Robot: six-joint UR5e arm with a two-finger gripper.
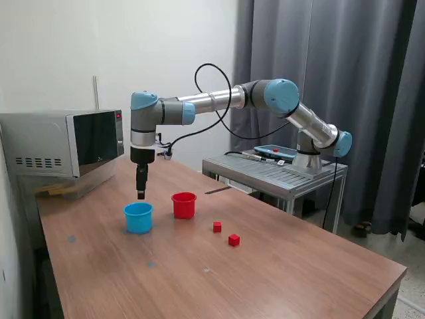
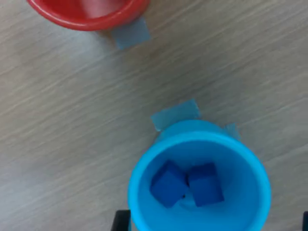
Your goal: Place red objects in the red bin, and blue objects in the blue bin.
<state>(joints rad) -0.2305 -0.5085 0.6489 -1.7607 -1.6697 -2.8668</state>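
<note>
The tool (image 1: 141, 195) hangs just above the blue bin (image 1: 138, 217); its fingers are wide apart, and nothing shows in them. Directly under it, two blue cubes (image 2: 185, 184) lie touching inside that bin. The red bin (image 1: 184, 205) stands just beside, toward the exterior view's right. Beyond it, further the same way, two red cubes (image 1: 217, 227) (image 1: 234, 240) sit apart on open desk (image 1: 279, 279), with free room around each and the desk edges far off.
</note>
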